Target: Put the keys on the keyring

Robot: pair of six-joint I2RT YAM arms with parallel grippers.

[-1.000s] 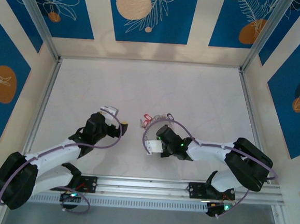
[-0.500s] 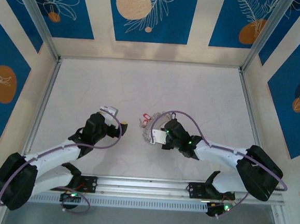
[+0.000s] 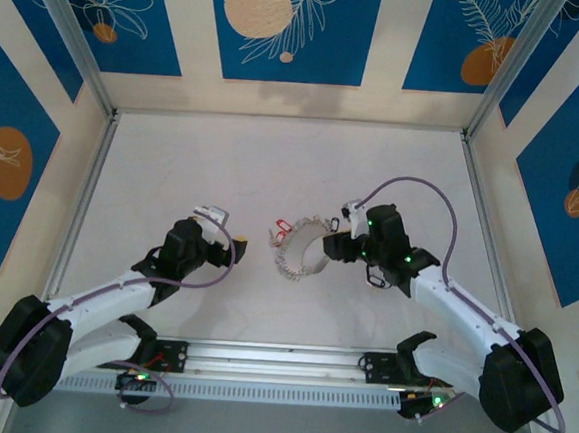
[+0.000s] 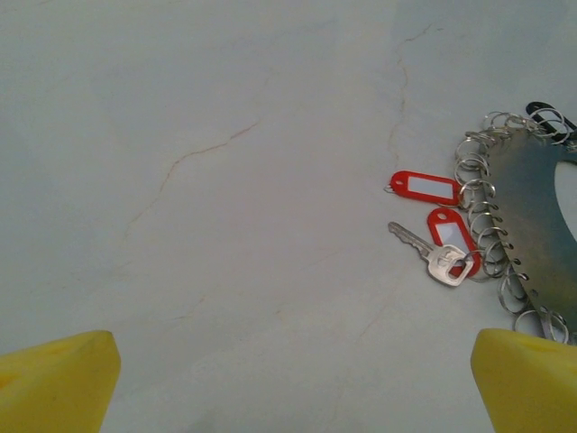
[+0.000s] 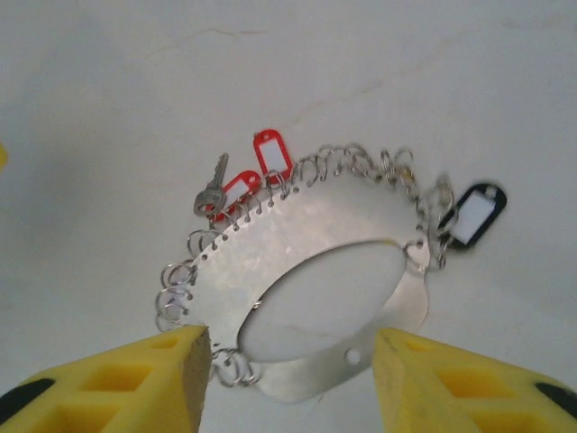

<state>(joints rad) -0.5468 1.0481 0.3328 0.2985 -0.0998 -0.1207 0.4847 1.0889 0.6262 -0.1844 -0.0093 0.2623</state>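
Listing the contents at this moment: one keyring [image 5: 297,244], a broad flat silvery band with an oval opening, lying flat on the bench [image 3: 273,165] near its middle, between the two arms. Its outer edge is fringed with many small wire loops [image 5: 176,293], most of them bare. One small silvery key [image 4: 424,248] lies at the fringe on the side toward the left arm, joined to a red tag [image 4: 451,236]. A second red tag [image 4: 425,188] lies just beside it, and a black tag [image 5: 473,215] sits at the opposite side of the fringe. Both red tags appear hooked into the loops, though the joints are too small to confirm. Left gripper [image 4: 293,379]: yellow pads wide apart, holding nothing, aimed at the key from a short way off. Right gripper [image 5: 287,338]: pads apart, held well above the bench, over the side of the keyring toward the right arm, holding nothing. Progress, as a judgement: the one key in sight seems already fastened to the keyring, but another black-tagged item lies apart on the bench under the right arm, so the task may not be close to done. What remains is a check that the key is truly seated, and any further keys, if such exist. Surface: pale, marble-like, with faint reddish and grey veins, framed by metal rails [image 3: 358,362]. Room: cream walls [image 3: 184,28] bearing blue panels with white leaf drawings and orange discs.
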